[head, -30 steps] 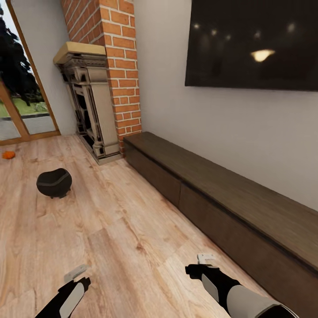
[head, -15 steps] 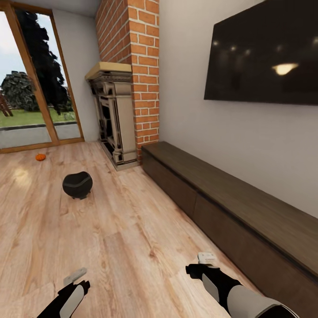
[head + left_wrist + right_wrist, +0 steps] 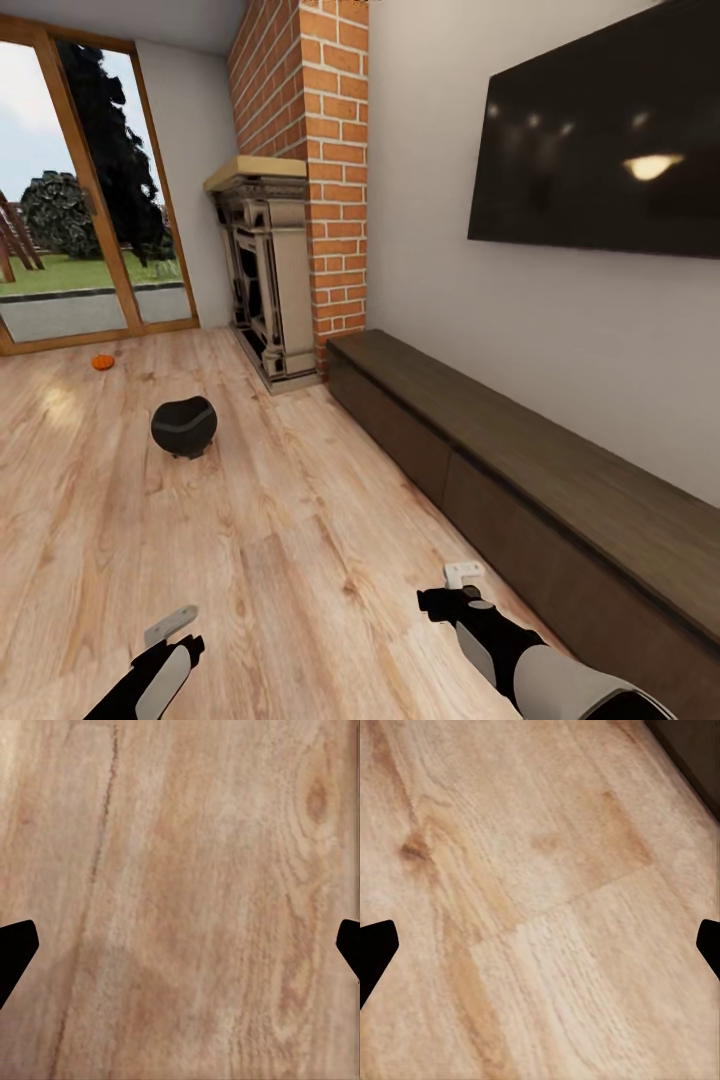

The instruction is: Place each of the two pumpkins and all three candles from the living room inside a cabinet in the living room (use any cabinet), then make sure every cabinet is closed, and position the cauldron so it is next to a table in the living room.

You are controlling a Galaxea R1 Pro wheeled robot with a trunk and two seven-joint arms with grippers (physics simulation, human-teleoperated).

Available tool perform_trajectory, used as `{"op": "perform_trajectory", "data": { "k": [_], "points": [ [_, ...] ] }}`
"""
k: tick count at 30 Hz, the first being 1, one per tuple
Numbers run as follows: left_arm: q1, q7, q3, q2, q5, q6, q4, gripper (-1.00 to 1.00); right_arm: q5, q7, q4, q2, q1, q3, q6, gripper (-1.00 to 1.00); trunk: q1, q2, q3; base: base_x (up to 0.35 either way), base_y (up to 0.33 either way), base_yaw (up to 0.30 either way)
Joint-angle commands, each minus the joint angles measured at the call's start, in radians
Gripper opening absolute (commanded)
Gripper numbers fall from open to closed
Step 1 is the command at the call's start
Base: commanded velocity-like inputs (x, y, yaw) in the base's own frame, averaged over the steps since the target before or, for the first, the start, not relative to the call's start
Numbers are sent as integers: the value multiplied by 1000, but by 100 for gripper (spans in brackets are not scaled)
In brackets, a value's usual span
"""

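Wooden floor (image 3: 250,540) has swung rightward as the robot's view turns left, so the cauldron (image 3: 184,427) and pumpkin (image 3: 102,362) sit ahead-left of both spread, empty grippers (image 3: 170,626) (image 3: 463,574), the cabinet (image 3: 520,470) shut alongside the right one.

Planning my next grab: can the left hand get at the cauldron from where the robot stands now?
Probably not. The cauldron sits well across the floor from the left hand, which hangs open over bare boards. Nothing blocks the way, so driving closer should do it.
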Motion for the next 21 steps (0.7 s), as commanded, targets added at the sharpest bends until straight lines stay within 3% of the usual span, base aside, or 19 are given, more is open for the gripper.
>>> {"op": "perform_trajectory", "data": {
  "k": [1, 13, 21],
  "points": [
    [0, 8, -7, 1, 5, 3, -2, 100, -9, -5, -1, 0, 0, 9, 1, 100, -4, 7, 2, 0, 0, 0],
    [0, 7, -10, -5, 3, 1, -2, 100, -9, -12, -1, 1, 0, 7, 3, 100, -12, 21, 8, 12, 0, 0],
    [0, 7, -11, -5, 3, 1, -1, 100, -1, -16, 6, 3, 0, 8, 3, 100, -12, 21, 8, 284, 0, 79]
  ]
}}
